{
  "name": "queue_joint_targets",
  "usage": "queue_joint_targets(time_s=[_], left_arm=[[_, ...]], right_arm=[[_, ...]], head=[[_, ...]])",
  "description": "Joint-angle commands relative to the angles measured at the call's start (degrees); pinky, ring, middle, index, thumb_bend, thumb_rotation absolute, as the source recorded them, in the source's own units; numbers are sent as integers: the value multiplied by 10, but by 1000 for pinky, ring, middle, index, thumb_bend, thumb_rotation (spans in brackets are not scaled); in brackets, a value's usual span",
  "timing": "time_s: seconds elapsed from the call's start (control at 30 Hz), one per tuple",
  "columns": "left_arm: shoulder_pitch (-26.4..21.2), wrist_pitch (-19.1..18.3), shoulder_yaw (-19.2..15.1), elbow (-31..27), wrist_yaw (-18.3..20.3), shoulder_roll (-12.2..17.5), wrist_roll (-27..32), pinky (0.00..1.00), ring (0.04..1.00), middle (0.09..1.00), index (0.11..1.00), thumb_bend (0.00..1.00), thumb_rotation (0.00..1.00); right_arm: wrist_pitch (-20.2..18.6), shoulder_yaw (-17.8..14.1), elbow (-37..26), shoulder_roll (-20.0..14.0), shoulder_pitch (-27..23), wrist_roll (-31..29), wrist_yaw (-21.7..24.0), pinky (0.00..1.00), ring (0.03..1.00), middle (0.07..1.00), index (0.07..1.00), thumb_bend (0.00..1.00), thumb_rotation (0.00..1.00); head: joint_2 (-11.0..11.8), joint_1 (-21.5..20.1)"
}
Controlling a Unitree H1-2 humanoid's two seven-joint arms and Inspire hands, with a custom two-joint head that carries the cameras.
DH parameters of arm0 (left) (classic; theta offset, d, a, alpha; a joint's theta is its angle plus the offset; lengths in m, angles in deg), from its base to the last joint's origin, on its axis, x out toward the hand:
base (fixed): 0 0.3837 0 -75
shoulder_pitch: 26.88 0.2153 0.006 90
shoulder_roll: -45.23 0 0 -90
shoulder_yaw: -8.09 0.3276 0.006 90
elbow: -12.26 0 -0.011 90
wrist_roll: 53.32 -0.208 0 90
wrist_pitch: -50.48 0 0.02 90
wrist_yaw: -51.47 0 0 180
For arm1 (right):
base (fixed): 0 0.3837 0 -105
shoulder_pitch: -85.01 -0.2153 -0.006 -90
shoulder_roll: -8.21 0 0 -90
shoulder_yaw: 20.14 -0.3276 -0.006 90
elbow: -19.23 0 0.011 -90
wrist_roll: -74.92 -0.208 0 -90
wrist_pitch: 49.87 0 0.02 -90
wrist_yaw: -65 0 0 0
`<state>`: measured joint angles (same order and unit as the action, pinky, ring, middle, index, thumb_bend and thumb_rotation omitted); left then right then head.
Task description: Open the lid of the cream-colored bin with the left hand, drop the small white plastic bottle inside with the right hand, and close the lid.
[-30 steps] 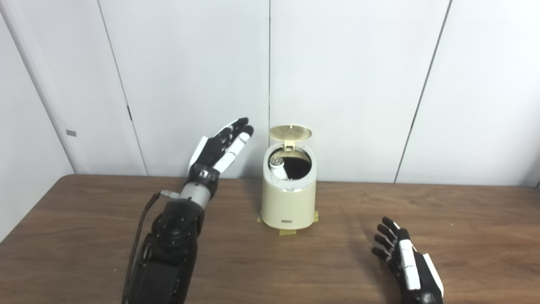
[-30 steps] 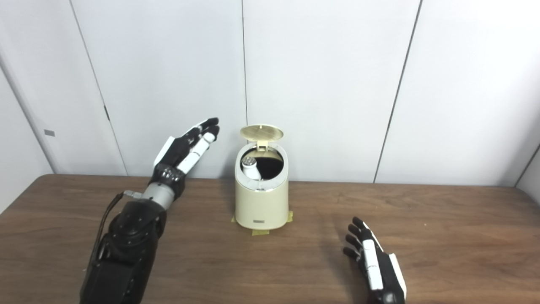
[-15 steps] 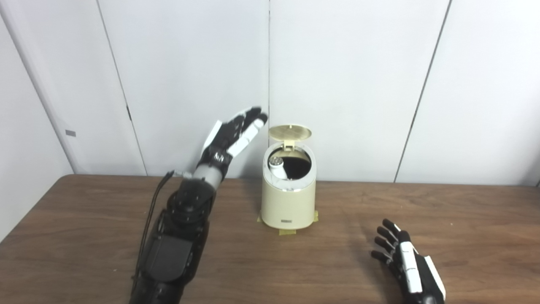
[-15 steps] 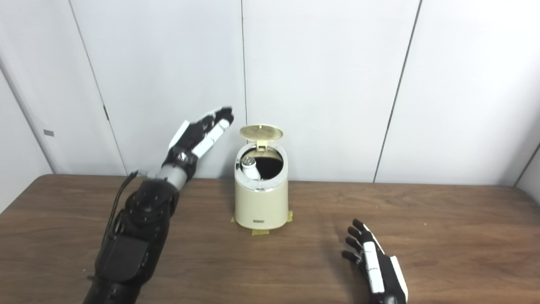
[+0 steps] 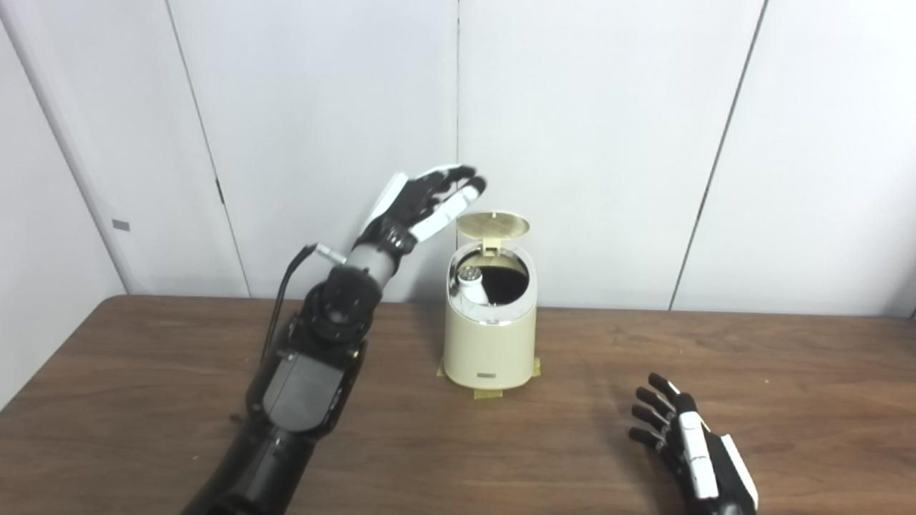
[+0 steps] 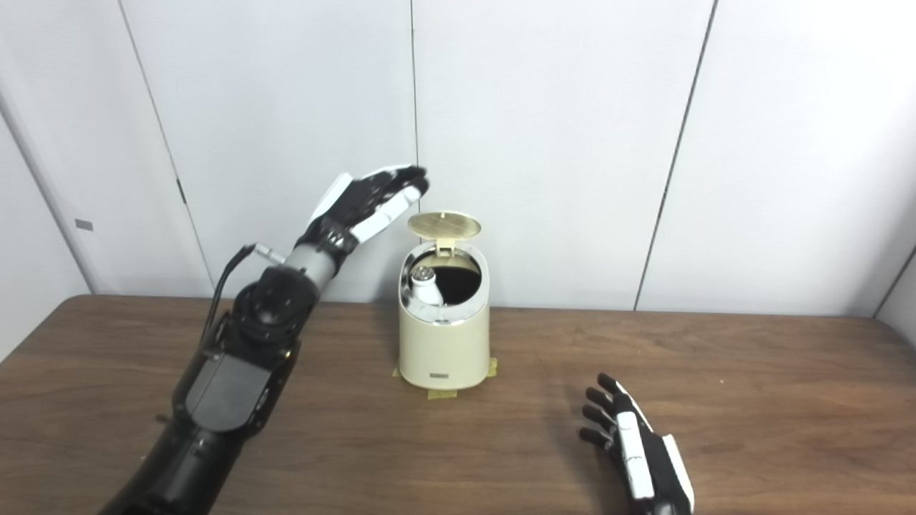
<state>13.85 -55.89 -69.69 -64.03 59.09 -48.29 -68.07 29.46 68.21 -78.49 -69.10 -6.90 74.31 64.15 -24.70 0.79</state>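
The cream-colored bin [image 5: 489,343] stands mid-table on tape patches, its round lid [image 5: 493,224] tipped up and back on its hinge. A small white plastic bottle [image 5: 470,281] leans inside the dark opening at the left. My left hand [image 5: 424,201] is raised, open with fingers stretched, just left of and slightly above the lid, not touching it. My right hand [image 5: 693,447] hovers open above the table's front right, holding nothing.
The brown wooden table [image 5: 751,372] runs across the whole view, with a white panelled wall [image 5: 608,143] close behind the bin. My left forearm [image 5: 315,365] slants over the table left of the bin.
My left hand has risen and swung right, from left of the bin up to beside the lid's top. The right hand has stayed nearly in place. Bin, lid and bottle are unchanged.
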Motion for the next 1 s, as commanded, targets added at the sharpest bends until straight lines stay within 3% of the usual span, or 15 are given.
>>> queue_joint_targets(time_s=[0.0, 0.13, 0.2, 0.37, 0.63, 0.97], left_arm=[[-44, 23, 19, -2, 2, 21, -42, 846, 900, 899, 860, 614, 824], [-55, 18, 67, -21, 18, 42, -114, 747, 846, 854, 838, 608, 833], [-59, 41, 90, -23, 18, 53, -149, 724, 833, 836, 831, 604, 821], [-67, 65, 127, -23, 25, 70, -224, 784, 872, 840, 837, 614, 865], [-72, 88, 160, -26, 52, 85, -313, 858, 888, 850, 834, 649, 837], [-68, 112, 157, -29, 79, 84, -361, 892, 866, 810, 826, 674, 875]], right_arm=[[1, 6, -24, 4, -14, 6, 1, 721, 838, 840, 897, 554, 1000], [-5, 13, -23, 0, -13, 19, -1, 722, 854, 840, 906, 555, 1000], [-4, 12, -21, 0, -13, 20, -1, 726, 855, 838, 910, 554, 1000], [2, 17, -17, -4, -14, 38, -5, 733, 859, 831, 919, 534, 1000], [-5, 22, -16, -5, -15, 57, -9, 703, 832, 822, 919, 474, 1000], [-4, 28, -16, -6, -15, 77, -9, 688, 824, 827, 919, 472, 1000]], head=[[-2, 0], [-2, 0], [-3, 1], [-5, -2], [-6, -2], [-13, -2]])
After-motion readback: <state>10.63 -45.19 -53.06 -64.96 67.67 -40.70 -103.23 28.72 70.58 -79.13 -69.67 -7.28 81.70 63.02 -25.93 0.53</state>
